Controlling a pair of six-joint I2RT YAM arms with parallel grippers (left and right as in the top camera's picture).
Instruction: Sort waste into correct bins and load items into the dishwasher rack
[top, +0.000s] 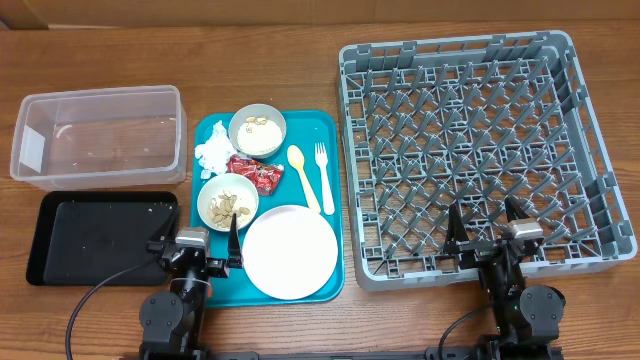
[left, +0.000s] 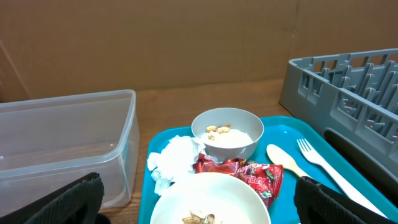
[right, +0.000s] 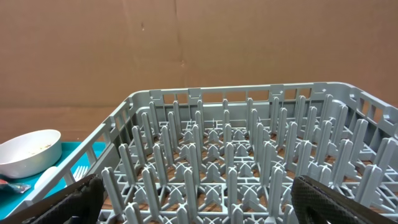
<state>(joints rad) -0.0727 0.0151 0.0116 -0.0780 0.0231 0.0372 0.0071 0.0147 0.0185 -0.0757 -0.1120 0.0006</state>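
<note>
Dishwasher rack (top: 352, 160) stands just beside the teal tray (top: 312, 125), edges parallel.

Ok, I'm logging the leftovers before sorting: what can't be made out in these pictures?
Near bowl: left wrist view, cut off by the bottom edge; contents mostly out of frame.
Scraps: overhead view, too small to identify.
Spoon: right wrist view, only a blurred tip beside the rack.

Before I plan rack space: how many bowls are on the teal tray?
2. The far bowl sits near the tray's back edge; the near bowl beside the plate. None seems hidden.
</note>
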